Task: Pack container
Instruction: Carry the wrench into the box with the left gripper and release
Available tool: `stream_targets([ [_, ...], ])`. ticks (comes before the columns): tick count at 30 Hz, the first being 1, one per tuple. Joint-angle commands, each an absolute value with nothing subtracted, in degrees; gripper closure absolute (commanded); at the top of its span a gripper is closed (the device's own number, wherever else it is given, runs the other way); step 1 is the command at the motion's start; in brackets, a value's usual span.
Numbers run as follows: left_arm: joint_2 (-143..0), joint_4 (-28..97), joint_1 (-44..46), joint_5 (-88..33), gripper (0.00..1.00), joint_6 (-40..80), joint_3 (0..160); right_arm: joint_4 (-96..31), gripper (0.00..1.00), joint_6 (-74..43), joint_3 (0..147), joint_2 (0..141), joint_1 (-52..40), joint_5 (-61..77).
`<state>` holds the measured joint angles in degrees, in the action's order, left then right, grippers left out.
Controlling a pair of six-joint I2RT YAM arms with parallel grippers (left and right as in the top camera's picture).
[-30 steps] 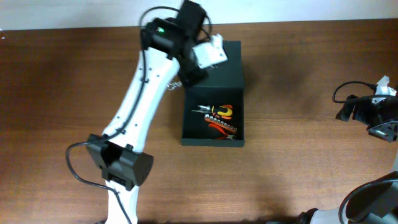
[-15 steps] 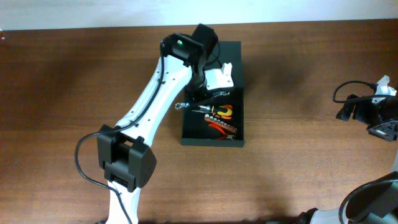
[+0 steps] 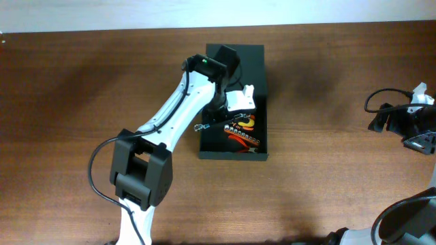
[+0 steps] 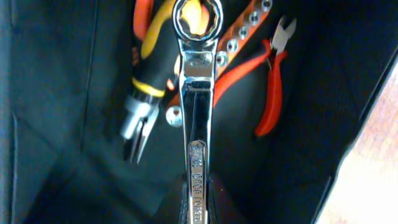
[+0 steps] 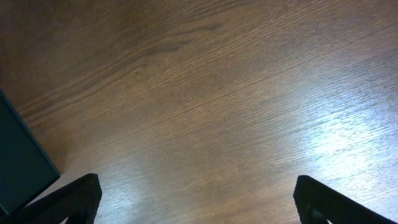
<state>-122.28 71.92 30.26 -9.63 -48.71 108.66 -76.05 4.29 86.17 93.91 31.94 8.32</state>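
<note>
Chrome wrench (image 4: 197, 124) pinched tight in left gripper (image 4: 197, 202), ring end over orange pliers (image 4: 273, 81), yellow-black screwdriver (image 4: 152, 68) and socket rail (image 4: 244, 30) lying inside open black container (image 3: 253, 64) at mid-table. Right gripper (image 5: 198, 199) spread wide above wooden table (image 5: 217, 93), well apart from container.
</note>
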Motion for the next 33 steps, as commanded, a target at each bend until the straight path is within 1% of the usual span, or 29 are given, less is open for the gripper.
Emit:
stream_targets([
  [1, -121.5, 71.1, 33.6, -7.9, 0.98, -49.8, 108.7, -76.1, 0.01, 4.0, 86.1, 93.2, 31.8, 8.8],
  [4, -121.5, 71.0, 36.7, -3.8, 0.98, -49.8, 108.7, -76.1, 0.01, 4.0, 86.1, 93.2, 31.8, 8.8],
  [8, -121.6, 70.3, 38.3, -3.8, 0.98, -49.8, 108.7, -76.1, 0.01, 4.0, 86.1, 93.2, 31.8, 8.8],
  [24, -127.3, 68.7, 35.9, -5.1, 0.98, -49.8, 108.7, -76.7, 0.01, 4.0, 86.1, 93.2, 31.8, 8.8],
  [25, -127.4, 68.5, 35.7, -5.1, 0.93, -49.8, 108.7, -76.7, 0.01, 4.0, 86.1, 93.2, 31.8, 8.8],
  [26, -127.4, 68.5, 35.5, -5.1, 0.76, -49.8, 108.7, -76.7, 0.01, 4.0, 86.1, 93.2, 31.8, 8.8],
  [28, -127.4, 68.5, 35.1, -5.2, 0.58, -49.8, 108.7, -76.7, 0.01, 4.0, 86.1, 93.2, 31.8, 8.8],
  [29, -127.4, 68.6, 34.9, -5.1, 0.55, -49.7, 108.7, -76.7, 0.01, 4.0, 86.1, 93.2, 31.8, 8.8],
  [33, -127.4, 68.8, 34.8, -5.1, 0.49, -49.5, 108.7, -76.7, 0.01, 4.0, 86.1, 93.2, 31.8, 8.8],
])
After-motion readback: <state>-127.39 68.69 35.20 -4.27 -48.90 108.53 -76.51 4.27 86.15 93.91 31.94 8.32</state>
